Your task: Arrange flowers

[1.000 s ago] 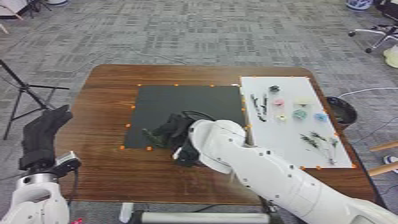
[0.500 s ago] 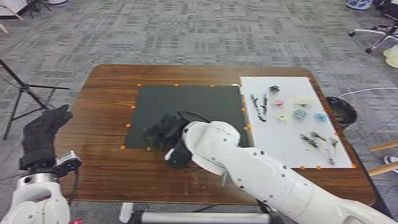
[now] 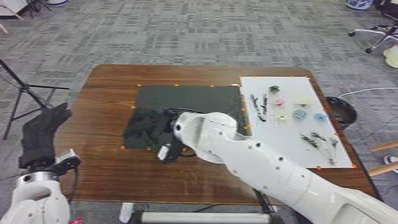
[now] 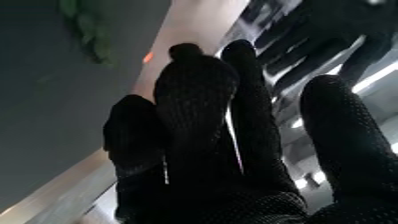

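In the head view my right hand (image 3: 142, 131) is over the left part of the black mat (image 3: 191, 95). Up close in the right wrist view, that hand (image 4: 195, 100) has bent fingers, thumb apart, holding nothing. A green sprig (image 4: 86, 30) lies on the dark mat, away from the fingertips. My left hand (image 3: 43, 131) is raised beside the table's left edge, fingers straight; the right wrist view shows this hand (image 4: 324, 35) farther off. On the white sheet (image 3: 293, 155) lie dark stems (image 3: 263, 107), green sprigs (image 3: 317, 139), a pink flower (image 3: 279, 102) and a blue flower (image 3: 321, 117).
The brown table (image 3: 107, 100) surrounds mat and sheet, with orange marks along their edges. Also on the sheet are a teal flower (image 3: 299, 115), a pale yellow one (image 3: 303, 101) and a dark green piece (image 3: 274, 88). A black bin (image 3: 342, 111) stands off the right edge.
My right hand has shifted left across the black mat, and its wrist has turned. A green sprig seen beside it one second ago is now hidden in the head view. The left arm has stayed still.
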Robot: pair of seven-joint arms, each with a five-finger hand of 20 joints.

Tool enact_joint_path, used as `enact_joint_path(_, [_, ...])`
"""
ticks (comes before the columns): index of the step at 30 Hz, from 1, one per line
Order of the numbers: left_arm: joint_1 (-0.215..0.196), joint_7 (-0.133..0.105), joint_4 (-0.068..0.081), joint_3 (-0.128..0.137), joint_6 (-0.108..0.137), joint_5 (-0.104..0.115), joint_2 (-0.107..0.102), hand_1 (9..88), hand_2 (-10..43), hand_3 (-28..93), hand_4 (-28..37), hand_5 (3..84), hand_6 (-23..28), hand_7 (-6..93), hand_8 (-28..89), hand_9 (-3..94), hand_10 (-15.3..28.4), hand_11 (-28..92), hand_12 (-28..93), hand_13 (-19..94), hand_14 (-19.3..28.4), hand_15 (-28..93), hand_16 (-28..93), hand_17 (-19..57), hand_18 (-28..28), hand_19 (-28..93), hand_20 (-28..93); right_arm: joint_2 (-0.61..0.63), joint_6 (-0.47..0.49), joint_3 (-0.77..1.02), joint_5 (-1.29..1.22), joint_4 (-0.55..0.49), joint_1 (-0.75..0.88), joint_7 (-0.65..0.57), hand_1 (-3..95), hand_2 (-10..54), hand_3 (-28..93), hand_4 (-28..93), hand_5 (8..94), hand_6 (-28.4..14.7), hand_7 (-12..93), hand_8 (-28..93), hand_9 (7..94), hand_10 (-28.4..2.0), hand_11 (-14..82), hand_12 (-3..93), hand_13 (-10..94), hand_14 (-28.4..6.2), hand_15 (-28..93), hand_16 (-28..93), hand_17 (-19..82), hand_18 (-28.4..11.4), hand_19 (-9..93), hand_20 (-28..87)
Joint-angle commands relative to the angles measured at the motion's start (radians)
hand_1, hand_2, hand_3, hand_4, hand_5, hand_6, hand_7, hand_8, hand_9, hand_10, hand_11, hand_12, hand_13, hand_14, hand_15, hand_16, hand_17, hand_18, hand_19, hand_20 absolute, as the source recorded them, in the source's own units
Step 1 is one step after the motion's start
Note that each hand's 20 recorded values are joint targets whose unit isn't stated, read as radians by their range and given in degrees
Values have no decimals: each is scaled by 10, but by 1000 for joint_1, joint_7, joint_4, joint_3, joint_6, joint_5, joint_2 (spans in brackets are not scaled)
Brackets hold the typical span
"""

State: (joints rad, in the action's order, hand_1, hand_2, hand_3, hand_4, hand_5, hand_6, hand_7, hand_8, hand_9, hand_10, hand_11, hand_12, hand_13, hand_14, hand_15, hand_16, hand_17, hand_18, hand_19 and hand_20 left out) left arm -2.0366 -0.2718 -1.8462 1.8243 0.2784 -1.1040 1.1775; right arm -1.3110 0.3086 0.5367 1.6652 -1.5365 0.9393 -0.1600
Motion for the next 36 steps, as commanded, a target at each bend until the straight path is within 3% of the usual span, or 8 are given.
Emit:
enact_joint_path(1, [13,-14,-3,9,7,13,-7,187,83,669,-283,534,30,135,-70,504,150,217,133,368,162,172,7,72,109,80,173,-92,167,42,274,36,-9,69,279,156,612,-112,581,-21,115,-78,596,-121,72,103,888,-56,592,301,583,-173,932,582])
enact_joint_path(7, [24,-19,-1,10,1,18,-10,189,84,665,-283,533,30,135,-70,504,150,217,133,368,161,172,6,72,109,79,173,-132,260,75,515,86,-18,138,273,172,615,-111,551,-27,94,-78,563,-111,69,77,894,-49,645,294,611,-178,932,653])
enact_joint_path(10, [27,-22,1,11,1,20,-10,186,83,669,-283,532,30,135,-69,504,150,217,133,368,161,172,6,72,109,80,174,-139,260,88,601,108,-12,165,275,178,611,-112,543,-28,92,-79,552,-111,67,73,894,-48,658,293,617,-180,932,671])
enact_joint_path(18, [33,-23,4,9,-5,22,-5,184,84,669,-283,532,30,135,-69,504,149,217,133,368,162,172,6,72,109,80,174,-170,331,130,692,157,-3,133,277,181,602,-111,543,-27,94,-79,555,-112,69,70,901,-41,675,290,632,-179,932,694])
enact_joint_path(26, [23,-24,0,18,-12,21,3,183,84,671,-283,532,31,133,-69,504,150,216,133,368,162,172,6,72,109,80,174,-164,279,124,703,169,-18,109,273,179,601,-110,548,-27,97,-79,567,-116,72,73,902,-40,676,288,633,-180,932,698])
enact_joint_path(30, [30,-22,2,5,-6,21,-1,183,83,670,-283,532,30,134,-69,504,150,217,132,368,162,172,6,71,109,82,175,-159,219,106,705,165,-36,91,264,175,605,-108,555,-27,99,-79,572,-117,73,75,903,-40,677,287,634,-178,932,697])
enact_joint_path(36, [28,-21,1,4,-13,19,0,183,83,671,-283,532,30,133,-69,503,150,217,133,368,161,171,6,72,109,81,174,-157,207,97,650,155,-47,40,261,172,602,-110,562,-27,102,-80,586,-121,75,78,906,-39,677,284,636,-180,932,698])
